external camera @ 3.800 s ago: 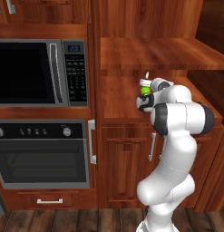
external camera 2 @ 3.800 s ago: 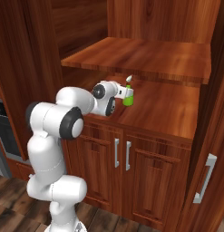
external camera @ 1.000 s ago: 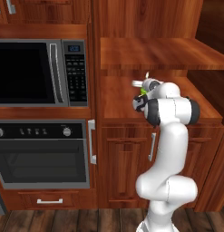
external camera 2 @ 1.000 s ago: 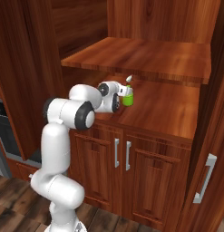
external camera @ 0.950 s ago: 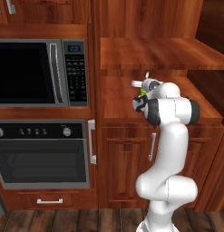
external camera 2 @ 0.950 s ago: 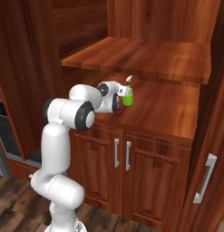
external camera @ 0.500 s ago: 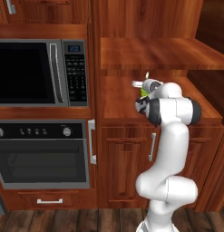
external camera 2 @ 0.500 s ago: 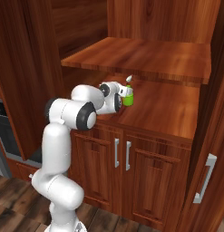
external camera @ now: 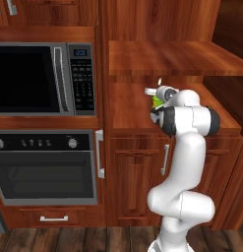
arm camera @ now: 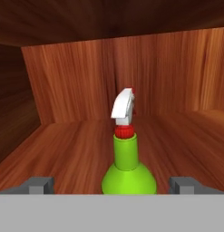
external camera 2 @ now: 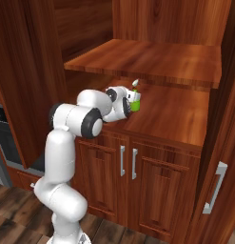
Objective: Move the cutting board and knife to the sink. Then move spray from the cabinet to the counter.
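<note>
The spray (arm camera: 128,170) stands upright on the floor of the cabinet (external camera 2: 166,112) niche, under the shelf, with the gripper (arm camera: 111,186) reaching in around it. The jaws stand wide open, one finger on each side of the green body, not yet touching. To grip well, I would close squarely on the body, below the neck, keeping the bottle centred so it does not tip. No label text or brand is readable from here.
</note>
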{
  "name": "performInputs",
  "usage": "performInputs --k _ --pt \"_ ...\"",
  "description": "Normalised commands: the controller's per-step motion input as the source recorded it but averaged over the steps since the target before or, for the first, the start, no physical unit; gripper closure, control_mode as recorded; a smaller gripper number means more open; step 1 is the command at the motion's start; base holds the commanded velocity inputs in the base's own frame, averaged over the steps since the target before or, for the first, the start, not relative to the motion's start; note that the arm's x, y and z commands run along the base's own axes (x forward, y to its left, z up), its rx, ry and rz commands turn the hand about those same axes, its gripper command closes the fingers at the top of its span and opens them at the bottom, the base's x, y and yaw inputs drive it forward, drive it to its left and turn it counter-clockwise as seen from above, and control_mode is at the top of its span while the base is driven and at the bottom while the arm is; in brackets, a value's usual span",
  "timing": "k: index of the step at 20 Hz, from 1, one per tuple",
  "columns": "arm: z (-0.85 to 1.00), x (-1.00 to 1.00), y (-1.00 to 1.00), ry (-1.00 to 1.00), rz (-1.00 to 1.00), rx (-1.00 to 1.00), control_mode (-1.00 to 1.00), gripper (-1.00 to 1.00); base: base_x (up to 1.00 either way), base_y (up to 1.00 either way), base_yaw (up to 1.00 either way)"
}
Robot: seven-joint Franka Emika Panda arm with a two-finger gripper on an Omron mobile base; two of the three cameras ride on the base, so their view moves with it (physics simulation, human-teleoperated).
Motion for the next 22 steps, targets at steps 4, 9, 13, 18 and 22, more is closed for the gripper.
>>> performInputs --k 4,9,13,18,22 --pt "0.00 0.00 -0.02 0.00 0.00 0.00 -1.00 -1.00 0.00 0.00 0.00" --pt "0.00 0.00 -0.08 0.00 0.00 0.00 -1.00 -1.00 0.00 0.00 0.00" --pt "0.00 0.01 0.00 0.00 0.00 0.00 -1.00 -1.00 0.00 0.00 0.00" --pt "0.00 0.07 0.00 0.00 0.00 0.00 -1.00 -1.00 0.00 0.00 0.00" --pt "0.00 0.06 0.00 0.00 0.00 0.00 -1.00 -1.00 0.00 0.00 0.00"
